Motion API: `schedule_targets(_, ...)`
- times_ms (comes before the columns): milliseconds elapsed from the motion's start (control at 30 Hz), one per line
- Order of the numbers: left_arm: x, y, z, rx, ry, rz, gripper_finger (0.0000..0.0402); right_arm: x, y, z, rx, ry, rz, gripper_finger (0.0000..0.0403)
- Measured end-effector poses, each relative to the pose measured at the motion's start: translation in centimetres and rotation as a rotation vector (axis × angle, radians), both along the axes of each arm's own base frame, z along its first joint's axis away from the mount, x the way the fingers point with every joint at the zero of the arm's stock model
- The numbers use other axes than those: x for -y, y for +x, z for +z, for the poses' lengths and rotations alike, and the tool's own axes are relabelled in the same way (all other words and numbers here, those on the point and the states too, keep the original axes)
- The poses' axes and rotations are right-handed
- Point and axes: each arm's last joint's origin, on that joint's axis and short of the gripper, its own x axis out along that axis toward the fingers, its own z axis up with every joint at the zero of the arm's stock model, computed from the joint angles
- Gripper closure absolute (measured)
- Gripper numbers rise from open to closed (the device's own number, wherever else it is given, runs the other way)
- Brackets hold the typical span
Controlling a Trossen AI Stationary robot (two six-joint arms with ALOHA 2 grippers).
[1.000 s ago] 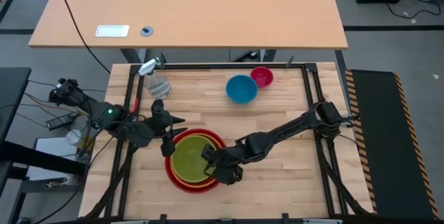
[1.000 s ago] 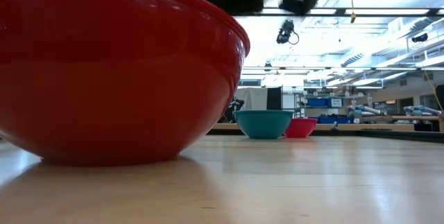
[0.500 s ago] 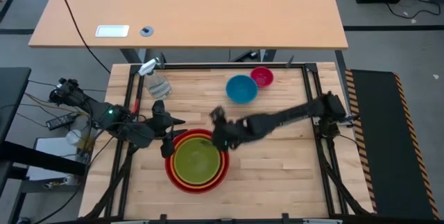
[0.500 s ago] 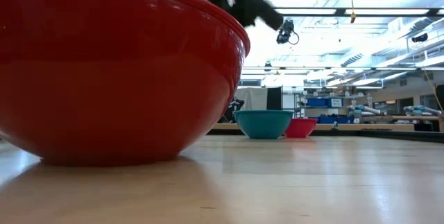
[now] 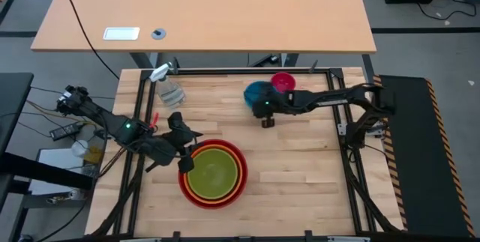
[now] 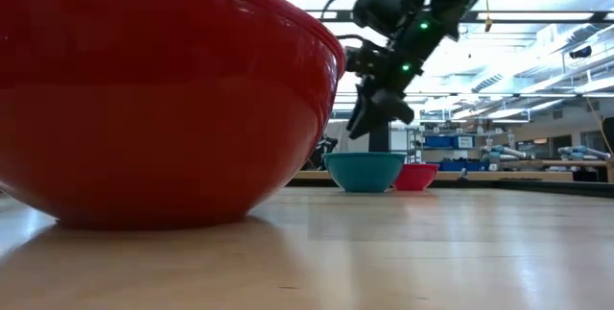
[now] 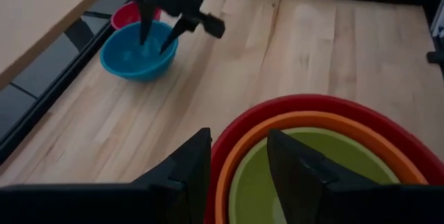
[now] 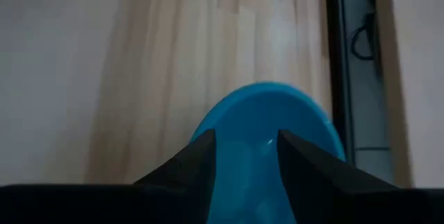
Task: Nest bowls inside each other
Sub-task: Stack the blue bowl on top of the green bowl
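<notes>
A red bowl (image 5: 183,186) stands at the table's near middle, with an orange bowl (image 5: 241,168) and a lime green bowl (image 5: 215,174) nested in it. My left gripper (image 5: 184,156) hangs part open above this stack's left rim. A blue bowl (image 5: 253,91) and a small pink bowl (image 5: 283,82) sit side by side on the table near the far edge. My right gripper (image 5: 260,103) hangs open just above the blue bowl (image 8: 270,120), fingers tilted down toward it, touching nothing; the low view shows it (image 6: 363,128) clear of the bowl (image 6: 365,171). Whether my left gripper (image 7: 237,141) has any of the nested rims between its fingers, and how many, I cannot tell. The fingers slant down from the table's left. The stack rests on the table.
A clear spray bottle (image 5: 169,88) lies at the far left of the table. Black frame rails (image 5: 247,70) run along the table's edges. Bare wood lies to the right of the stack and near the front edge.
My right gripper has left the stack's near right rim and swung fast toward the table's far edge, rolling as it went, and now hangs over the blue bowl. The stack stays where it was.
</notes>
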Motion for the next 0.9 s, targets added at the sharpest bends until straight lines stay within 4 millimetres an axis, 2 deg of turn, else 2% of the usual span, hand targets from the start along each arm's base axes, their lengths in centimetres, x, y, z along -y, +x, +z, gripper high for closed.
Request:
schedule_targets(167,-0.2,0.1,-0.1,-0.016,0.019,0.005,0.0257,0.0,-1.9,-1.6,-0.057,0.04,0.018,0.0242)
schedule_targets(433,-1.1,0.5,-0.1,-0.025,0.05,0.033,0.0258,1.2,-2.5,-4.0,-0.136,0.031,-0.029,0.0233)
schedule_targets(900,-1.4,0.6,-0.2,-0.03,0.047,0.043,0.0258,1.0,-2.1,-3.5,-0.11,0.02,0.009,0.024)
